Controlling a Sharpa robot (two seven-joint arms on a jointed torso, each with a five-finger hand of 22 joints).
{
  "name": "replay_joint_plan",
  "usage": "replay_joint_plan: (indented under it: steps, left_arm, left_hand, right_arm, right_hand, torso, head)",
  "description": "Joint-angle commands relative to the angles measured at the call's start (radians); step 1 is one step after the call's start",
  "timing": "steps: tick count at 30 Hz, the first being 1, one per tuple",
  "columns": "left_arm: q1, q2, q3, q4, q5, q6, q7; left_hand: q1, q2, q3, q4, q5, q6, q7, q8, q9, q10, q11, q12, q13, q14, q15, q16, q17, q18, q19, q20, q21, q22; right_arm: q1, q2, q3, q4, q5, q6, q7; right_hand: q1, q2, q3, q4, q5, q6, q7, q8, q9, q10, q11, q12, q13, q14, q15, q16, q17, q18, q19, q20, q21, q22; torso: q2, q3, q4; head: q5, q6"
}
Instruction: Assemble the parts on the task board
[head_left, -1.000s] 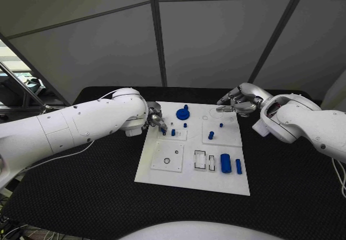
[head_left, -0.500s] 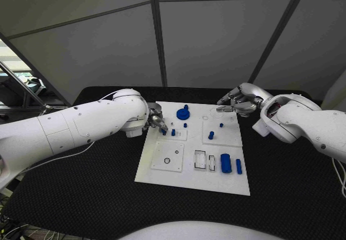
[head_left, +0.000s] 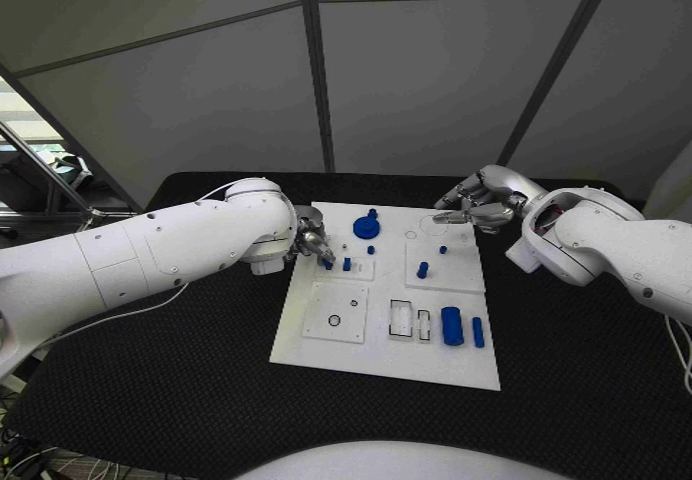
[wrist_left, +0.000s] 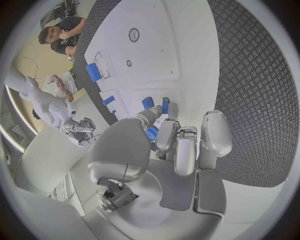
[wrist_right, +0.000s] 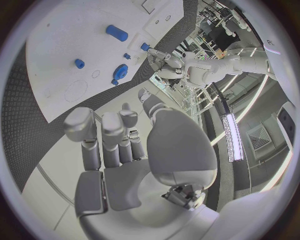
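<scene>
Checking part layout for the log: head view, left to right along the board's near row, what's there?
On the task board: small black ring → larger rectangular slot → narrow rectangular slot → thick blue cylinder → thin blue cylinder.

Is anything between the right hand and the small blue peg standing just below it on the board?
Nothing visible. The right hand hovers at the board's far right corner, and only bare task board lies between it and the small peg.
</scene>
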Motion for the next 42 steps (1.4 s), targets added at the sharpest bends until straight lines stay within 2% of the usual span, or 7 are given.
replay_joint_plan:
  steps: [1, 10, 16, 31, 42]
  left_arm:
    - [-0.008, -0.001, -0.006, 0.002, -0.014, 0.040, -0.019]
    - [-0.010, -0.003, -0.006, 0.012, -0.026, 0.044, -0.009]
    - [-0.011, 0.000, -0.006, 0.012, -0.034, 0.046, -0.003]
    - [-0.010, 0.041, -0.006, -0.053, -0.039, 0.089, -0.010]
    - [-0.010, 0.056, -0.008, -0.068, -0.039, 0.141, -0.022]
  left_hand:
    - [-0.001, 0.012, 0.108, -0.103, 0.003, 0.013, -0.016, 0.004, 0.001, 0.003, -0.007, -0.006, 0.125, 0.106, -0.008, 0.006, 0.263, -0.009, 0.002, -0.001, 0.002, 0.006]
    - [-0.010, -0.002, 0.131, -0.107, 0.051, 0.015, -0.019, 0.022, 0.025, 0.007, -0.010, -0.002, 0.124, 0.106, -0.010, 0.006, 0.263, -0.010, 0.004, -0.004, 0.002, 0.009]
    - [-0.013, -0.008, 0.140, -0.108, 0.070, 0.014, -0.020, 0.029, 0.036, 0.008, -0.011, -0.002, 0.124, 0.106, -0.011, 0.006, 0.263, -0.010, 0.005, -0.005, 0.003, 0.011]
    - [-0.018, -0.007, 0.143, -0.104, 0.074, 0.014, -0.020, 0.033, 0.043, 0.009, -0.010, -0.002, 0.123, 0.106, -0.011, 0.006, 0.263, -0.010, 0.004, -0.005, 0.001, 0.010]
    - [-0.030, -0.008, 0.143, -0.093, 0.067, 0.008, -0.020, 0.036, 0.051, 0.005, -0.010, -0.012, 0.119, 0.106, -0.011, 0.006, 0.263, -0.009, 0.000, -0.005, -0.005, 0.007]
  right_arm:
    - [0.002, -0.001, 0.001, 0.001, -0.001, 0.006, 0.009]
    - [0.002, -0.001, 0.001, 0.001, -0.001, 0.006, 0.010]
    - [0.002, 0.000, 0.001, 0.001, -0.001, 0.006, 0.010]
    - [0.002, 0.001, 0.001, 0.002, -0.001, 0.006, 0.008]
    - [0.002, 0.000, 0.001, 0.003, -0.001, 0.008, 0.007]
  right_hand:
    - [-0.008, 0.000, 0.001, 0.001, 0.004, -0.004, -0.001, -0.005, 0.001, -0.005, -0.001, 0.001, 0.000, 0.007, -0.003, -0.005, 0.002, 0.007, 0.007, 0.000, -0.005, 0.001]
    - [-0.008, 0.000, 0.001, 0.001, 0.004, -0.004, -0.001, -0.005, 0.001, -0.005, -0.001, 0.001, 0.000, 0.007, -0.003, -0.005, 0.002, 0.007, 0.007, 0.000, -0.005, 0.001]
    - [-0.010, 0.000, 0.002, 0.000, 0.004, -0.004, -0.001, -0.004, 0.001, -0.006, -0.001, 0.000, -0.002, 0.007, -0.003, -0.008, 0.001, 0.008, 0.007, 0.000, -0.008, -0.001]
    - [-0.010, 0.000, 0.002, 0.000, 0.004, -0.004, -0.001, -0.004, 0.001, -0.006, -0.001, 0.000, -0.002, 0.007, -0.003, -0.008, 0.001, 0.008, 0.007, 0.000, -0.008, -0.001]
    - [-0.010, 0.000, 0.002, 0.000, 0.004, -0.004, -0.001, -0.004, 0.001, -0.006, -0.001, 0.000, -0.002, 0.007, -0.003, -0.008, 0.001, 0.008, 0.007, 0.000, -0.008, -0.001]
  torso:
    - [0.000, 0.0000, 0.0002]
    - [0.000, -0.0004, -0.0006]
    - [0.001, 0.0000, -0.0006]
    - [0.001, 0.0004, -0.0012]
    - [0.000, -0.0002, 0.0002]
  head:
    - [-0.001, -0.001]
    - [-0.002, 0.000]
    - [-0.002, 0.000]
    - [-0.001, -0.003]
    - [-0.005, -0.007]
